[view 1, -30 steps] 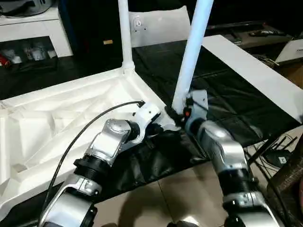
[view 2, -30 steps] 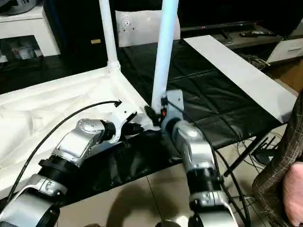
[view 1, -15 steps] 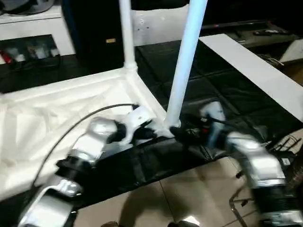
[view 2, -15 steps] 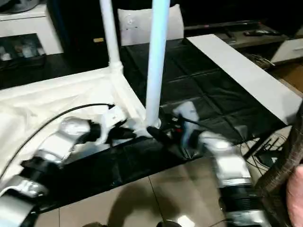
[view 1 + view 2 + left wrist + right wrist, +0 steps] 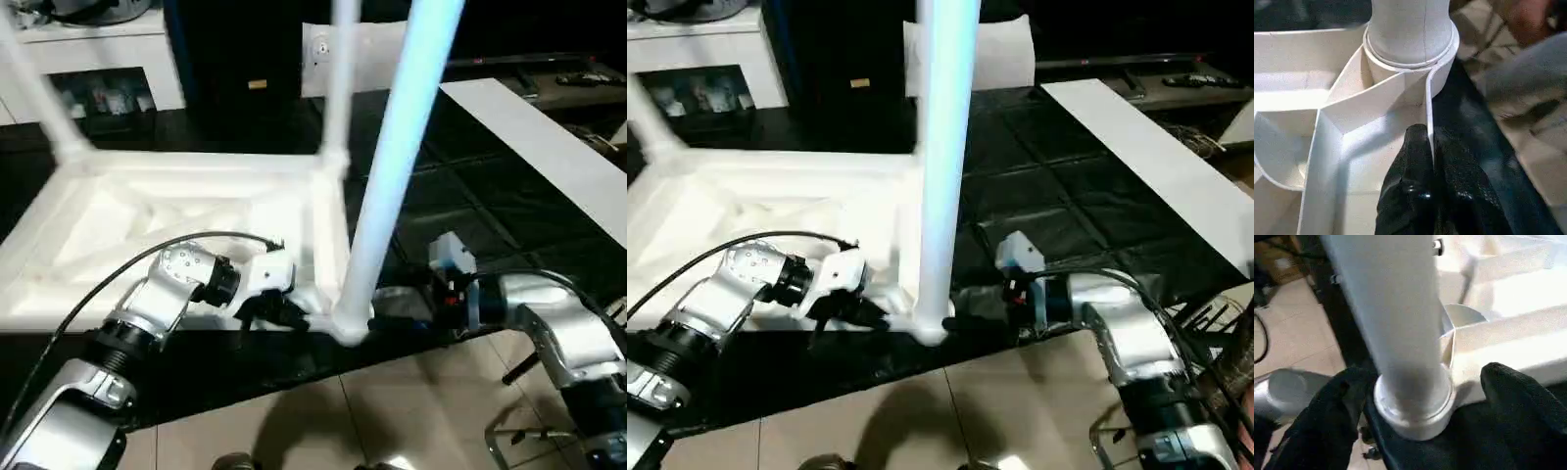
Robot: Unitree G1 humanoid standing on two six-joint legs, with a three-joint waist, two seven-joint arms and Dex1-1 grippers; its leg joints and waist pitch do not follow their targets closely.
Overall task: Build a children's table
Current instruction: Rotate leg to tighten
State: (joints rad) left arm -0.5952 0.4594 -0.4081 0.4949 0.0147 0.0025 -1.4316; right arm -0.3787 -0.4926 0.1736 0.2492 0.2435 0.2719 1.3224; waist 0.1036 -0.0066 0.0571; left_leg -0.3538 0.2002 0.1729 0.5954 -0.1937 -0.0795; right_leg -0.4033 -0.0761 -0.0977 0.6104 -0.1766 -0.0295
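The upturned tabletop [image 5: 176, 211] lies on the black-draped desk [image 5: 460, 186]. The near leg [image 5: 397, 166] stands upright in its corner socket, between the right pincer's [image 5: 1415, 396] wide-spread fingers; the left pincer [image 5: 1427, 164] pinches the tabletop's rim.

The two head views look forward and down from above and behind both silver forearms, a small sideways step apart, and share the upturned tabletop [image 5: 196, 211] ahead of the grippers and the near leg [image 5: 392, 186] standing between them. The left wrist view sits very close behind the left gripper [image 5: 1431, 161], facing along its fingers at the tabletop wall and the corner socket [image 5: 1410, 58] just beyond them. The right wrist view looks along the right gripper [image 5: 1415, 401] from equally near, meeting that same socket and leg base from the opposite side, between its own two fingertips.
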